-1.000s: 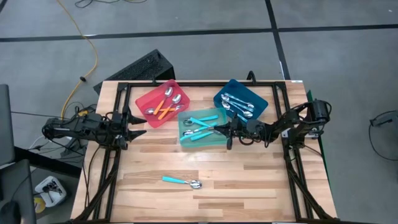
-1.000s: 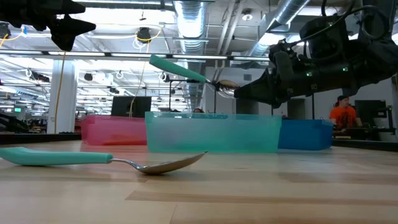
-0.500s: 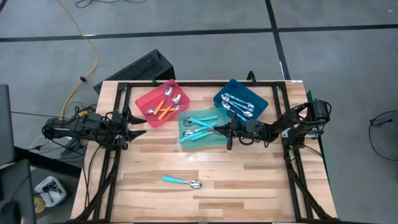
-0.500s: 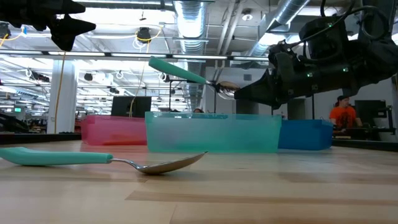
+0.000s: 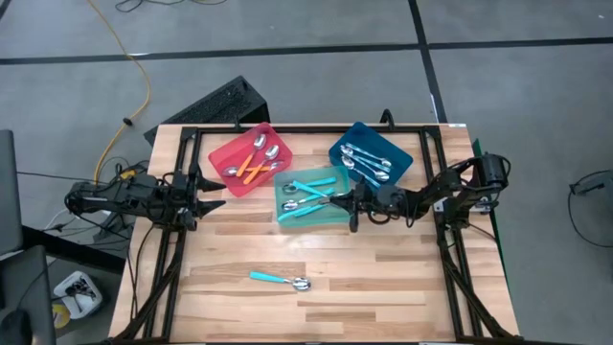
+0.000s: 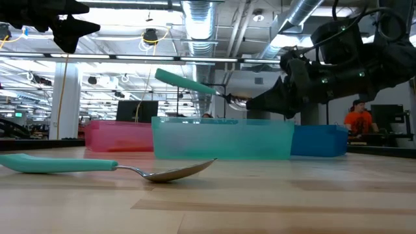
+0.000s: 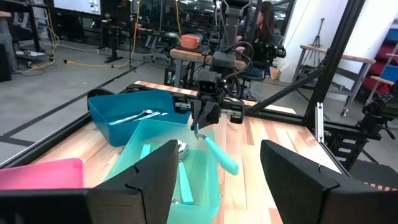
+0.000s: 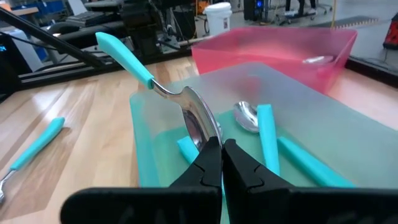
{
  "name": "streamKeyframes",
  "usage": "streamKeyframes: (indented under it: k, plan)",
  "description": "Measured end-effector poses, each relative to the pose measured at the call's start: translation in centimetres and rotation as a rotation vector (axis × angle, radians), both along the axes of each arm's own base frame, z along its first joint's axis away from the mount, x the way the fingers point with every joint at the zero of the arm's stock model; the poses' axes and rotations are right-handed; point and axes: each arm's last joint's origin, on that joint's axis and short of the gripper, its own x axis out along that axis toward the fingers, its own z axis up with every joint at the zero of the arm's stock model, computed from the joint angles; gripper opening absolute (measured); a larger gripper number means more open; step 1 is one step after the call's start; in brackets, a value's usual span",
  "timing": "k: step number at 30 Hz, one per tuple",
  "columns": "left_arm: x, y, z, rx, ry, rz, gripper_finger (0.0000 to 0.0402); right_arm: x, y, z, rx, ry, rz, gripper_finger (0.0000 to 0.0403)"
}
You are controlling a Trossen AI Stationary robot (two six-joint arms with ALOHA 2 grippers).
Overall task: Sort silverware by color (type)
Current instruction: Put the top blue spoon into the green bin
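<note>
My right gripper [image 5: 348, 200] is shut on a teal-handled spoon [image 6: 185, 80] above the teal tray [image 5: 311, 222], which holds several teal spoons [image 8: 267, 134]. The held spoon also shows in the left wrist view [image 7: 219, 154]. Another teal spoon [image 5: 281, 280] lies flat on the wood near the table's near edge. Orange spoons [image 5: 254, 165] lie in the red tray [image 5: 222, 163], pale blue spoons [image 5: 369, 161] in the blue tray [image 5: 402, 158]. My left gripper [image 5: 213, 193] waits open and empty at the table's left, beside the red tray. My right gripper pinches the metal bowl's tip [image 8: 208, 132] between its two fingertips. The fingers come nearly level from the table's right and lie along the spoon. The spoon is lifted clear of the tray; its teal handle [image 8: 124, 53] rises toward the table's left.
The three trays stand close together at the table's far middle. Black frame rails [image 5: 172, 249] run along the left and right sides. Bare wood [image 5: 383, 278] lies around the loose spoon. A person in orange [image 6: 358, 120] sits in the room beyond.
My right gripper has sunk a little toward the teal tray with the spoon, still shut on its bowl. The spoon's handle end now stands lower than before. My left arm has kept still.
</note>
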Motion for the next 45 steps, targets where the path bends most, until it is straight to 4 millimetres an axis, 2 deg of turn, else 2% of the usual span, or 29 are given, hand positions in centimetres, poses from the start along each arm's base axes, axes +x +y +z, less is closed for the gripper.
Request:
streamKeyframes:
  k: [28, 45]
  plan:
    - [0.0, 0.1, 0.0, -0.004, -0.002, 0.052, 0.0214, -0.2, -1.3, -0.2, 0.009, 0.022, -0.058, 0.0020]
    - [0.0, 0.2, 0.0, -0.004, -0.002, 0.053, 0.0214, -0.4, -2.3, -0.8, 0.078, 0.067, -0.156, 0.0021]
